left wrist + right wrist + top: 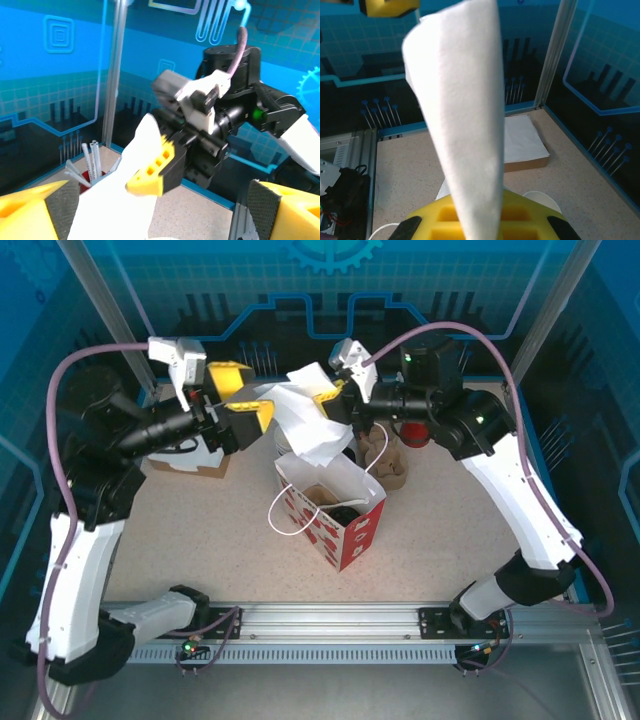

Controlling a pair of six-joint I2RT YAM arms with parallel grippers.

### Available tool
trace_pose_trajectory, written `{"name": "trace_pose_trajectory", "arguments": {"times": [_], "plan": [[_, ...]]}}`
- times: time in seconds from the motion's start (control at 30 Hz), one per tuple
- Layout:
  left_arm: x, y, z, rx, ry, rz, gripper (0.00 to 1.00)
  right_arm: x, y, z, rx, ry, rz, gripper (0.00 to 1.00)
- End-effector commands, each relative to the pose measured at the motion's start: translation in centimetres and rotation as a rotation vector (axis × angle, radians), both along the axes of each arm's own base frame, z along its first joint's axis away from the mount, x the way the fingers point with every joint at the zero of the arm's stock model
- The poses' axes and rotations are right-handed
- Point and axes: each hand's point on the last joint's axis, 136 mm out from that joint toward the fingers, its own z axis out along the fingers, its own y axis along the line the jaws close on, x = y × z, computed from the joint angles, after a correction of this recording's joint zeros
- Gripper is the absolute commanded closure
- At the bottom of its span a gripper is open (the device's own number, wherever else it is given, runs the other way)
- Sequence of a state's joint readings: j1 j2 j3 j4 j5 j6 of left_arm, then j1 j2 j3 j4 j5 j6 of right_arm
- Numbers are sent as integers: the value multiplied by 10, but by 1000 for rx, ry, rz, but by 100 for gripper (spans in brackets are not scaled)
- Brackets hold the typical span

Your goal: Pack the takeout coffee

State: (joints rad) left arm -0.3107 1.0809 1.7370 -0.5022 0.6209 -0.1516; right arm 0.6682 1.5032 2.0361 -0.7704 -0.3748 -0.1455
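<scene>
Takeout coffee (346,512) sitting inside red-and-white paper bag (350,540), black lid showing; cup packing judged done. Right gripper (322,398) clamping white napkin (300,425) above bag. Left gripper (245,392) gaping, napkin hanging between its fingers, unpinched. Left: napkin going in.

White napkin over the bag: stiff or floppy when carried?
Likely floppy: the white napkin droops and folds below the right gripper pinching it. Probably very light, so it may sway. Looks thin, so a pull from the open left gripper could tear it.
</scene>
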Motion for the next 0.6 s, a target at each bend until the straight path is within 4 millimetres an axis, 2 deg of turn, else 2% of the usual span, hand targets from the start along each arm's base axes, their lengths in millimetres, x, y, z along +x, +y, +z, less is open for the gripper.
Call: {"name": "trace_pose_trajectory", "arguments": {"times": [0.0,0.1,0.2,0.33,0.43,0.57], "plan": [[1,17,-10,14,-8,128,2,-12,-15,17,40,-2,-62,100],[-3,32,-23,11,6,212,1,-17,-23,23,65,-1,-96,100],[-2,46,-46,17,47,301,1,-20,-31,27,87,-3,-144,100],[1,64,-85,20,133,414,1,-21,-45,30,113,11,-232,100],[1,71,-118,21,215,451,1,-24,-52,31,137,19,-275,100],[-1,82,-160,30,318,516,1,-23,-59,25,144,34,-343,100]]}}
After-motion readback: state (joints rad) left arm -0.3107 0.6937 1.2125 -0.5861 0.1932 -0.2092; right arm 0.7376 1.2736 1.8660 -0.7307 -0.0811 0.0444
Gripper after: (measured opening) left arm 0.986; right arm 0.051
